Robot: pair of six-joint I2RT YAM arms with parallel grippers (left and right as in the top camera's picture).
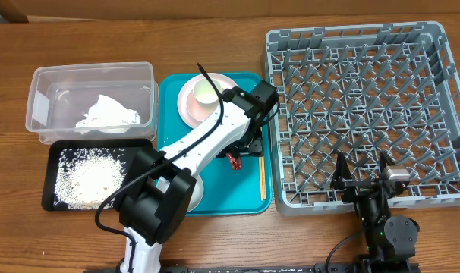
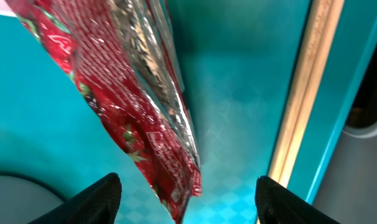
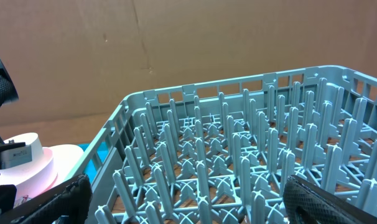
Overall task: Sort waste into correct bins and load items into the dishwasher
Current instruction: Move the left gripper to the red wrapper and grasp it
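Left fingers (image 2: 100, 198) spread over the red wrapper (image 2: 132, 93) (barely visible overhead).

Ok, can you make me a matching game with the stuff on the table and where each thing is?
Things:
1. paper napkin
2. rice grains
3. pink plate
4. red wrapper

Places:
A. in the black tray
B. below the open left tool, beside a wooden stick
C. in the clear tub
D. at the far end of the teal tray

Pairs: 1-C, 2-A, 3-D, 4-B
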